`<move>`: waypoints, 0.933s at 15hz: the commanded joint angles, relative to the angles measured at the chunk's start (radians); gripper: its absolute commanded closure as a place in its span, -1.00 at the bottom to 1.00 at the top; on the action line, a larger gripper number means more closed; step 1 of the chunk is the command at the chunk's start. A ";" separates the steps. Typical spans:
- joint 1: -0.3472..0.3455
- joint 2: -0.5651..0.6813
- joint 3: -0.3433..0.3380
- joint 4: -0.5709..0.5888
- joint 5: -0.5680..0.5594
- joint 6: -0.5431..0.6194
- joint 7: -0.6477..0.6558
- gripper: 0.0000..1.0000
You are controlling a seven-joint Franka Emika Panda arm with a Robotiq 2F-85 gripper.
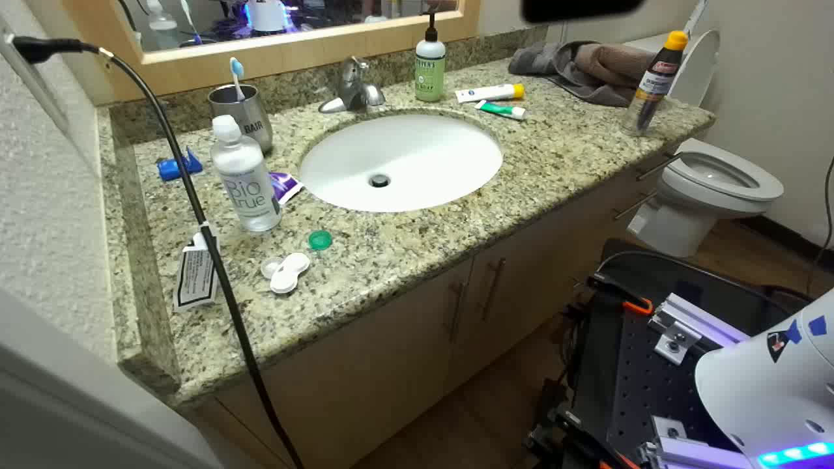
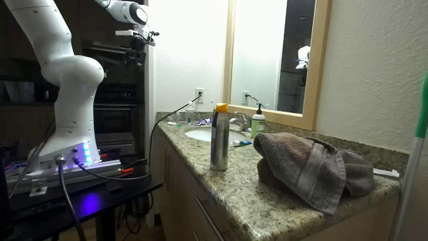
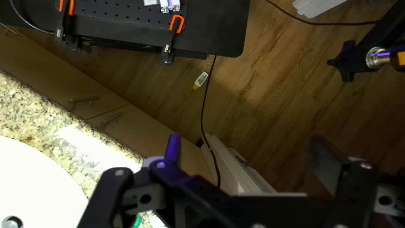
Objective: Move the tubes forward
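1. Nearest in the wrist view is the gripper [image 3: 248, 158], its jaws spread wide apart, with wooden floor [image 3: 284, 104] showing between them. In an exterior view it hangs higher than the counter [image 2: 244, 187].
2. In an exterior view, a white lens case [image 1: 290, 273] lies toward the near end of the counter, with a green cap [image 1: 320, 240] near it.
3. Behind these, a clear bottle [image 1: 246, 185] stands upright; past it, a metal cup [image 1: 253, 118] holds a toothbrush [image 1: 237, 75].
4. Next comes the oval sink [image 1: 443, 156], set into the counter, with the tap [image 1: 355, 91] behind its rim.
5. Past the sink, flat on the counter, lie the green tube [image 1: 500, 110], white-capped, and just behind it the yellow-capped white tube [image 1: 488, 93]. Whether they touch cannot be told.
6. The soap bottle [image 1: 430, 71] stands upright just beside the end of the white tube away from its cap.
7. Farther along, a towel [image 1: 589, 71] lies bunched near an upright spray can [image 1: 657, 85]; a toilet [image 1: 723, 170] stands beyond the counter.
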 commanded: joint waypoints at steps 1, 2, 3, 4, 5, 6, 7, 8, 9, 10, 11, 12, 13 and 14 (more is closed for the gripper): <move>-0.012 0.000 0.009 0.003 0.003 -0.004 -0.003 -1.00; -0.036 -0.009 -0.011 -0.016 0.008 0.017 0.021 -1.00; -0.055 -0.020 -0.021 -0.030 -0.002 0.034 0.046 -1.00; -0.082 -0.032 -0.035 -0.047 -0.012 0.051 0.079 -1.00; -0.104 -0.038 -0.053 -0.062 -0.020 0.066 0.090 -1.00; -0.130 -0.046 -0.070 -0.079 -0.034 0.082 0.106 -1.00; -0.158 -0.052 -0.088 -0.099 -0.047 0.097 0.119 -1.00; -0.182 -0.054 -0.106 -0.107 -0.047 0.103 0.137 -1.00; -0.198 -0.059 -0.119 -0.116 -0.028 0.109 0.163 -1.00; -0.200 -0.072 -0.125 -0.111 0.023 0.101 0.195 -1.00; -0.193 -0.029 -0.117 -0.076 -0.020 0.077 0.139 -1.00; -0.202 -0.035 -0.126 -0.078 -0.004 0.077 0.153 -1.00; -0.204 -0.042 -0.127 -0.079 0.003 0.076 0.165 -1.00; -0.205 -0.048 -0.125 -0.080 0.006 0.076 0.174 -1.00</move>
